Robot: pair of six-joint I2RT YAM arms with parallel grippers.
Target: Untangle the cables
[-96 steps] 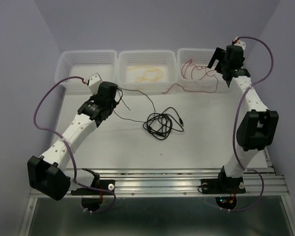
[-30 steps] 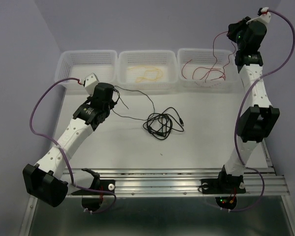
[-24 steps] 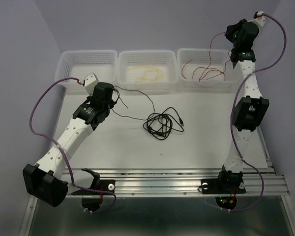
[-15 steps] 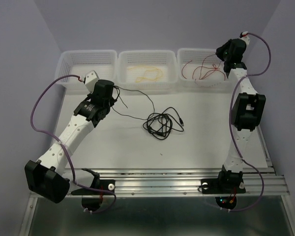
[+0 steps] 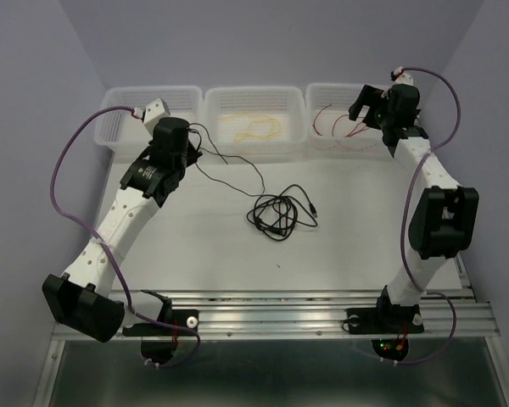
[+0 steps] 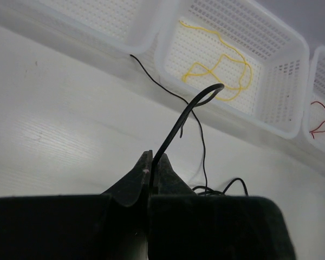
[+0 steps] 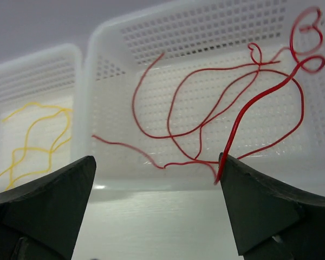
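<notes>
My left gripper (image 5: 189, 155) is shut on a thin black cable (image 6: 189, 108), pinched between the fingertips (image 6: 153, 157). The strand runs from it over the table to a tangled black cable pile (image 5: 276, 214) at the middle. My right gripper (image 5: 363, 108) is open in front of the right basket (image 5: 339, 87). The red cable (image 5: 343, 127) lies looped inside that basket, and one red end (image 7: 227, 157) rests against the inner edge of my right finger. The right jaws (image 7: 156, 162) stand wide apart. The yellow cable (image 5: 254, 127) lies in the middle basket (image 5: 254, 91).
Three white mesh baskets stand in a row along the far edge; the left basket (image 5: 119, 114) holds nothing I can see. Purple arm cables loop beside both arms. A metal rail (image 5: 280, 309) runs along the near edge.
My right arm came down from high above the right basket and opened; the red cable now lies in the basket. My left gripper moved a little upward with the black strand.
</notes>
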